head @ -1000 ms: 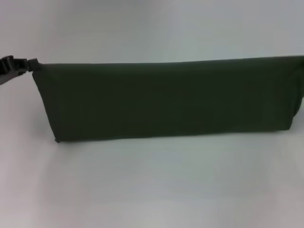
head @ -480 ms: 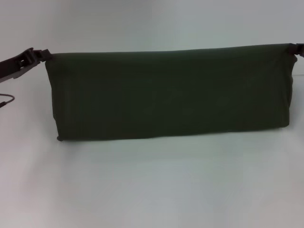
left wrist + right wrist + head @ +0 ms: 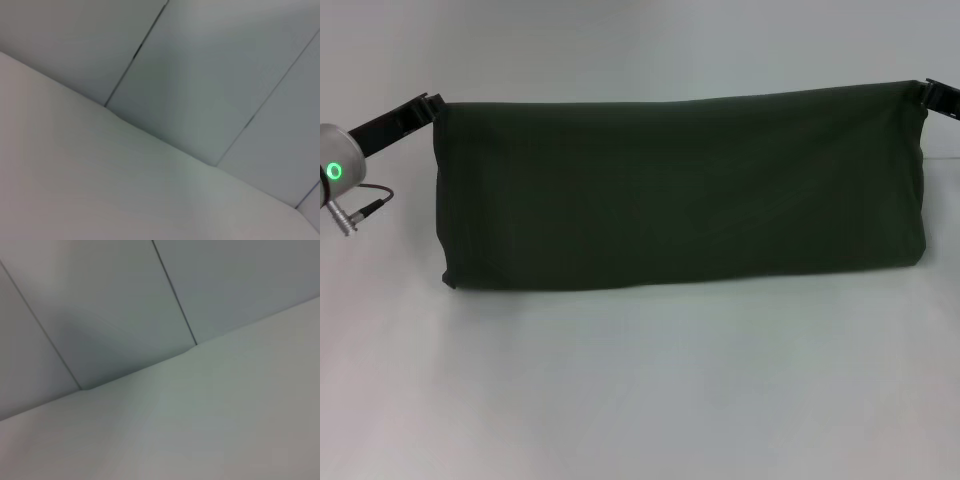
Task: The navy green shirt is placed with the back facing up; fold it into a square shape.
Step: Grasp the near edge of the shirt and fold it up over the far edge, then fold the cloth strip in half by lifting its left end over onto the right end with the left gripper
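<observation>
White table [image 3: 640,400]; navy green shirt [image 3: 680,190] stretched between left claw [image 3: 428,104], right claw [image 3: 928,92].

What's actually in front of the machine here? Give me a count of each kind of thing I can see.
Dark green shirts: 1, the navy green shirt, held up by its two top corners.
Grippers: 2, the left gripper and the right gripper, each pinching a corner.
White tables: 1, the table, beneath the shirt.
Total: 4
</observation>
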`<state>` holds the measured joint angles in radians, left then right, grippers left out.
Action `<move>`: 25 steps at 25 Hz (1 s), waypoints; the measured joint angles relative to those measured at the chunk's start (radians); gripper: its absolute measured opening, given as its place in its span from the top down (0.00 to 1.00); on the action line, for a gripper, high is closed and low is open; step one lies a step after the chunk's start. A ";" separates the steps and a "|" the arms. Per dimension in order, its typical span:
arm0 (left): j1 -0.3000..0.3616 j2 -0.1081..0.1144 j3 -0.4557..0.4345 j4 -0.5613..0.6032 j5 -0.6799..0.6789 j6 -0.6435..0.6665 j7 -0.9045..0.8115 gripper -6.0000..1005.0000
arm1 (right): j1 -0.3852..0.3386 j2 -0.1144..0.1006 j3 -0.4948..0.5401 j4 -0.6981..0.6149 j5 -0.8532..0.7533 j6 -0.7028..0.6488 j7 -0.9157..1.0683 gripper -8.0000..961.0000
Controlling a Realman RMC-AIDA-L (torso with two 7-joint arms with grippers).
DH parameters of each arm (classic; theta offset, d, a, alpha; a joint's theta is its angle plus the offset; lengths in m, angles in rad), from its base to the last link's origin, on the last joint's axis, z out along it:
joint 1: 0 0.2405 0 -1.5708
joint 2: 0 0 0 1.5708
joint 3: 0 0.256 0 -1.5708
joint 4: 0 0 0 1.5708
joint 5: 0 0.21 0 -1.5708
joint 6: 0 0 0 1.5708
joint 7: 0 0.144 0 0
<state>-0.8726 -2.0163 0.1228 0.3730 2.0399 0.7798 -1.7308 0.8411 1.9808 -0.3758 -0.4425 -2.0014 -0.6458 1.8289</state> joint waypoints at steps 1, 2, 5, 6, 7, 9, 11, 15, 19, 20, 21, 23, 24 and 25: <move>-0.003 0.000 0.000 -0.010 -0.012 -0.012 0.017 0.99 | 0.004 0.002 -0.001 0.009 0.009 0.017 -0.014 0.96; -0.006 0.000 0.000 -0.018 -0.023 -0.022 0.033 0.99 | 0.007 0.003 -0.001 0.016 0.016 0.034 -0.027 0.96; -0.016 -0.008 0.000 -0.046 -0.072 -0.052 0.110 0.99 | 0.019 0.015 -0.006 0.039 0.039 0.089 -0.078 0.96; -0.018 -0.015 0.000 -0.050 -0.093 -0.064 0.140 0.99 | 0.021 0.021 -0.008 0.042 0.050 0.101 -0.098 0.95; -0.019 -0.022 -0.001 -0.053 -0.111 -0.075 0.165 0.98 | 0.023 0.028 -0.009 0.044 0.067 0.113 -0.125 0.95; -0.020 -0.043 -0.004 -0.053 -0.166 -0.115 0.230 0.97 | 0.024 0.038 -0.011 0.045 0.100 0.134 -0.175 0.94; -0.020 -0.063 -0.005 -0.056 -0.236 -0.172 0.302 0.95 | 0.025 0.044 -0.016 0.046 0.119 0.149 -0.202 0.94; -0.022 -0.071 -0.003 -0.075 -0.308 -0.244 0.373 0.91 | 0.027 0.044 -0.033 0.046 0.123 0.165 -0.208 0.76; -0.009 -0.055 -0.004 -0.078 -0.316 -0.227 0.366 0.75 | 0.019 0.037 -0.036 0.036 0.128 0.175 -0.209 0.65; -0.005 -0.051 0.000 -0.078 -0.315 -0.215 0.360 0.67 | 0.015 0.034 -0.034 0.033 0.130 0.170 -0.209 0.63; 0.006 -0.040 0.014 -0.079 -0.312 -0.181 0.344 0.63 | 0.010 0.031 -0.032 0.029 0.133 0.162 -0.209 0.60; 0.038 -0.023 0.073 -0.069 -0.307 -0.086 0.288 0.53 | -0.013 0.022 -0.030 0.012 0.148 0.096 -0.207 0.56; 0.052 -0.016 0.100 -0.060 -0.307 -0.044 0.260 0.49 | -0.030 0.018 -0.030 0.001 0.161 0.055 -0.205 0.53; 0.075 -0.013 0.138 -0.038 -0.307 0.024 0.223 0.44 | -0.049 0.014 -0.030 -0.011 0.177 -0.003 -0.203 0.51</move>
<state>-0.7977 -2.0291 0.2606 0.3352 1.7332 0.8038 -1.5083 0.7917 1.9946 -0.4058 -0.4539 -1.8243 -0.6490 1.6264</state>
